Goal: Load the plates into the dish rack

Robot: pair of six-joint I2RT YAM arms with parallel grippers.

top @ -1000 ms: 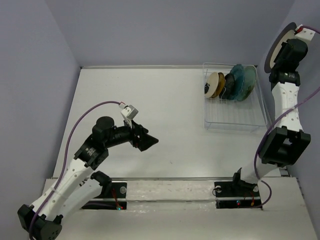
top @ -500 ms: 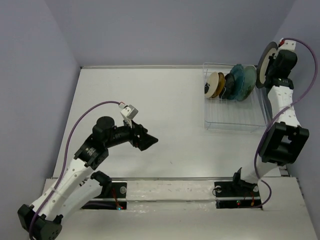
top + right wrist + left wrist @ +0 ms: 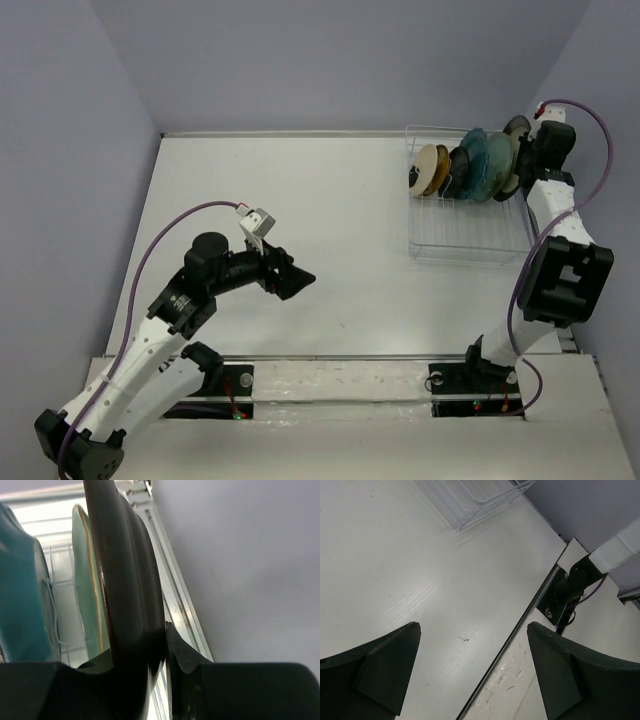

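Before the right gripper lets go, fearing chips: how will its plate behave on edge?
Likely stiff but brittle: the plate looks like glazed ceramic. Its gloss may slip in the right gripper. On edge it could roll unless the rack dividers catch it.

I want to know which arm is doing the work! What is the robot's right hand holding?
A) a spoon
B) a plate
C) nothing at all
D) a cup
B: in the right wrist view the right gripper is pinched on the rim of a dark plate, right beside the pale green plate standing in the dish rack.
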